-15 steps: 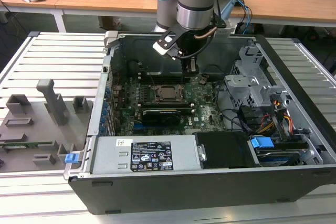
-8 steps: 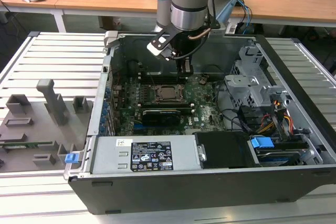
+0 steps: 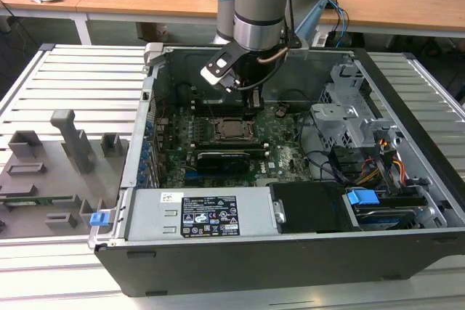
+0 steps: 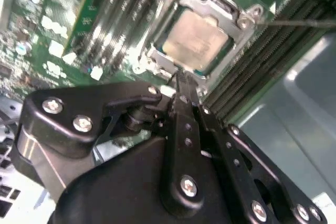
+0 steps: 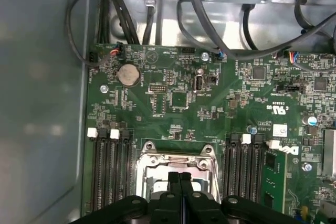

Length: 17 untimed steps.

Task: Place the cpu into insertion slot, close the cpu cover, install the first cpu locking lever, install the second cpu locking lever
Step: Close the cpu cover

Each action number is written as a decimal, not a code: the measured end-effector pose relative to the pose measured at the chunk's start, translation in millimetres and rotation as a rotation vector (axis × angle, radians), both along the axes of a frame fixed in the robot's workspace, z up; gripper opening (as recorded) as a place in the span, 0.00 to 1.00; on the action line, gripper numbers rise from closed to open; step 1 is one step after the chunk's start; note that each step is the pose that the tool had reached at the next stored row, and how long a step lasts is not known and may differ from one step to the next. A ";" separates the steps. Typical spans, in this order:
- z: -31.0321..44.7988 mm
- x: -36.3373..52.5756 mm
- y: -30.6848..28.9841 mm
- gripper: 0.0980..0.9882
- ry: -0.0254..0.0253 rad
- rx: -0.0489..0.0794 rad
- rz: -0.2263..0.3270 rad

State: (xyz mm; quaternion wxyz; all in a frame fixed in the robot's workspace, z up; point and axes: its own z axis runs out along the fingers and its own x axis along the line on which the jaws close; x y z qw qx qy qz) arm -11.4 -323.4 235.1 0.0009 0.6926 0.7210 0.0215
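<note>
The silvery-grey square cpu [image 4: 200, 38] lies seated inside the dark, metal-rimmed insertion slot [image 5: 143, 174], and the thin silvery square cpu cover [image 4: 210, 4] lies down around it. The black claw [image 4: 181, 80] has its fingers pressed together with nothing between them, and its tip sits at one edge of the slot. The step in hand looks like pressing the cover flat. It would be done well by bearing on the frame metal, not on the chip's top, and pushing straight toward the slot without sliding. There is one cpu, one slot and one cover. One thin metal rod [image 4: 299, 23], probably a locking lever, runs off from the slot's corner, and two banks of long black memory slots [image 5: 110, 166] flank the slot.
</note>
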 end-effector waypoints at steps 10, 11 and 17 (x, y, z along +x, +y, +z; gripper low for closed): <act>-4.5 -9.9 -3.2 0.01 0.0000 0.001 0.004; -5.9 -10.1 -4.0 0.01 -0.0001 0.001 0.006; -14.5 -26.9 -3.7 0.01 -0.0001 0.001 0.009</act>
